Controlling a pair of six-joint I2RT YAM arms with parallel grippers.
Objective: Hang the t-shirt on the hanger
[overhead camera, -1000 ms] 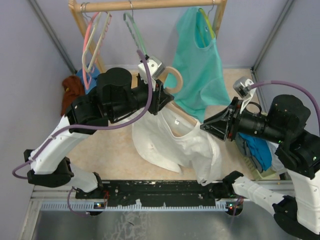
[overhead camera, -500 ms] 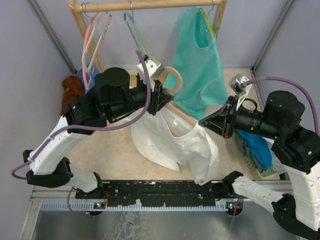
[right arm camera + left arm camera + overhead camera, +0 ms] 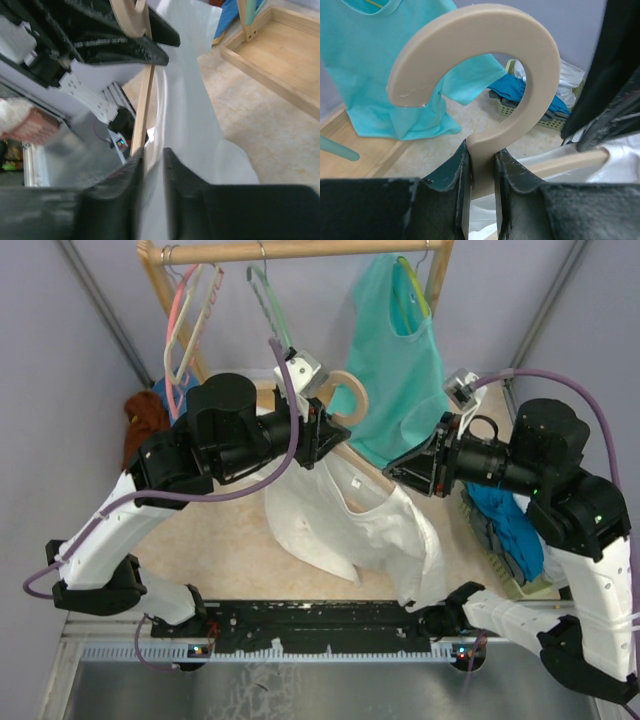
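White t-shirt (image 3: 340, 530) cloth is now being pinched between the fingers of the right gripper (image 3: 153, 159), which has been rising up and leftward toward the beige hanger (image 3: 542, 65) over the last second. The fabric therefore seems to be getting drawn onto the hanger arm nearest it, while most of the shirt is hanging below the frame. The left gripper (image 3: 481, 165) is still clamping the neck of the hook and holding the hanger aloft, but both arms are hiding how far the collar is sitting over the frame, and the hanger's other shoulder is staying out of sight.
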